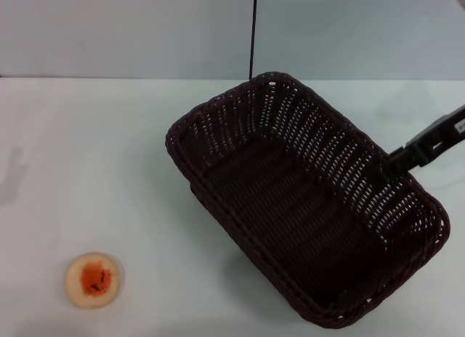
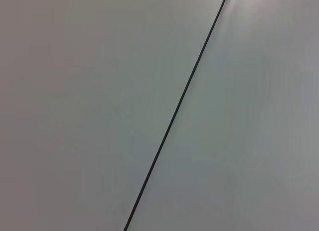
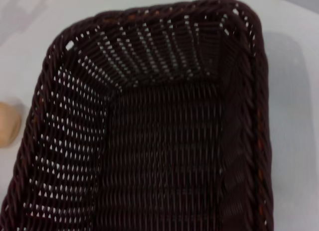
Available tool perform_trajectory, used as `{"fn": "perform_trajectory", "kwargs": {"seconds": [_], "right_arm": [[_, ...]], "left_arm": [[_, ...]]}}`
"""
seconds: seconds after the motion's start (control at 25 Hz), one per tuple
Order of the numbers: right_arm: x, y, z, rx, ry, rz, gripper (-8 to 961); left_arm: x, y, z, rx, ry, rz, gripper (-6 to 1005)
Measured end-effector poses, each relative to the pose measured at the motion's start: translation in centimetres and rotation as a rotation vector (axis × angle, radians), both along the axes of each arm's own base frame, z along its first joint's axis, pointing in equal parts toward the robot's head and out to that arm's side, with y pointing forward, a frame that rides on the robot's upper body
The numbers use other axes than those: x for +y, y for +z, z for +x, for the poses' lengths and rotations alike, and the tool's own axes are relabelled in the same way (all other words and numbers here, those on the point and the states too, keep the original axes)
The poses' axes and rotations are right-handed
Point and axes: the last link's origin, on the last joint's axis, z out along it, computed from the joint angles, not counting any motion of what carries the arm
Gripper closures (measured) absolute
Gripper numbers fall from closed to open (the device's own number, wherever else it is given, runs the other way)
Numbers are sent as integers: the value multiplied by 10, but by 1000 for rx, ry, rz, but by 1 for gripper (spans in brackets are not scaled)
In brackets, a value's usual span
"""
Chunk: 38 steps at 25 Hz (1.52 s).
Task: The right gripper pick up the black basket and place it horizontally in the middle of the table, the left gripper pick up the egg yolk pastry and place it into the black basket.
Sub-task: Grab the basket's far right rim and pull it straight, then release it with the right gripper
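You are in the first step: the right tool [image 1: 392, 165] is at the basket [image 1: 301, 206], reaching in from the right side of the head view to the long rim nearest that arm. It is still open at that rim, though the fingertips are lost against the dark weave, so treat the grip as not yet made. The basket is angled diagonally across the worktop [image 1: 87, 148], one short end toward the back wall, the other toward the near right corner. Whether it is lifted or resting, you cannot tell; a shadow shows under its near side.

The next move, as you should judge it, is to close on the rim, turn the basket until its long side runs across the worktop and bring it leftward to the middle. Only then does the pastry [image 1: 92, 279] come into play. It lies near the front left, well apart from the basket, untouched.

The left tool is not in view; its wrist camera shows only a plain wall with a dark seam.

For room: the left half of the worktop is open, so you have space to swing. Watch the near short end, which sits close to the front edge of the head view, and keep the turning corner clear of the pastry.
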Motion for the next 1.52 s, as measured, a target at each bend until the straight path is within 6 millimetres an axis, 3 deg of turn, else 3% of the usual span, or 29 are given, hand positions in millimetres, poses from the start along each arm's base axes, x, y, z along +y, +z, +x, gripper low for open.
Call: {"fn": "perform_trajectory", "kwargs": {"seconds": [0.48, 0.56, 0.96, 1.24, 1.52], "right_arm": [[-5, -22, 12, -57, -18, -44, 170], [-6, -23, 13, -55, -20, -45, 333], [-8, -22, 16, -53, -25, -49, 575], [-8, -20, 15, -40, -26, -41, 801], [-4, -20, 8, 65, -12, 5, 810]], "left_arm": [[1, -1, -2, -2, 13, -9, 185], [1, -1, -2, -3, 12, -9, 185], [3, -2, -1, -4, 14, -13, 185], [4, -2, -2, -3, 16, -14, 185], [2, -2, -3, -4, 20, -14, 185]]}}
